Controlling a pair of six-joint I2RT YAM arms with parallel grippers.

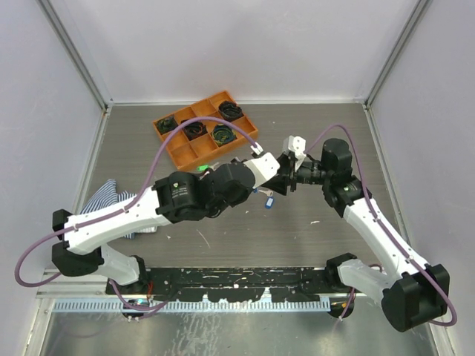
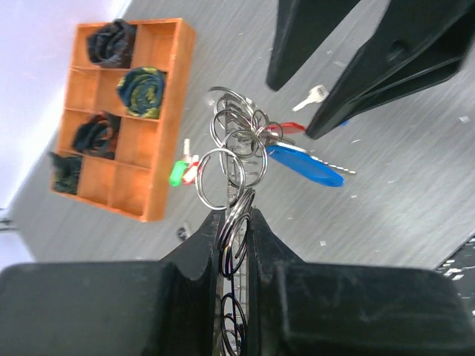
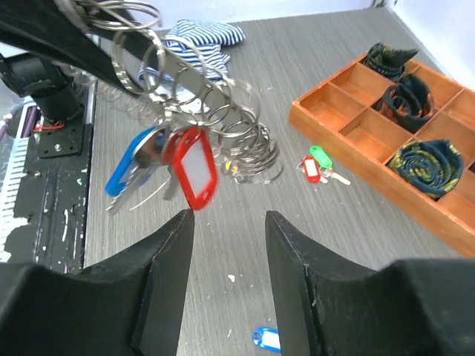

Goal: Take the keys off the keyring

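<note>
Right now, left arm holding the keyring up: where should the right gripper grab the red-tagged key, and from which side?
Probably the red tag, at its lower end, across its flat body. It hangs free under the keyring, which the left gripper clamps. The open right gripper faces it, so come straight in; the blue tag hangs close beside, so stay low.

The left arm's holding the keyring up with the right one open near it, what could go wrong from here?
The left gripper pinches the keyring by thin wire only, so a tug may pull it free. The red-tagged key and blue-tagged key hang overlapping, so the open right gripper may close on both, or on the rings.
</note>
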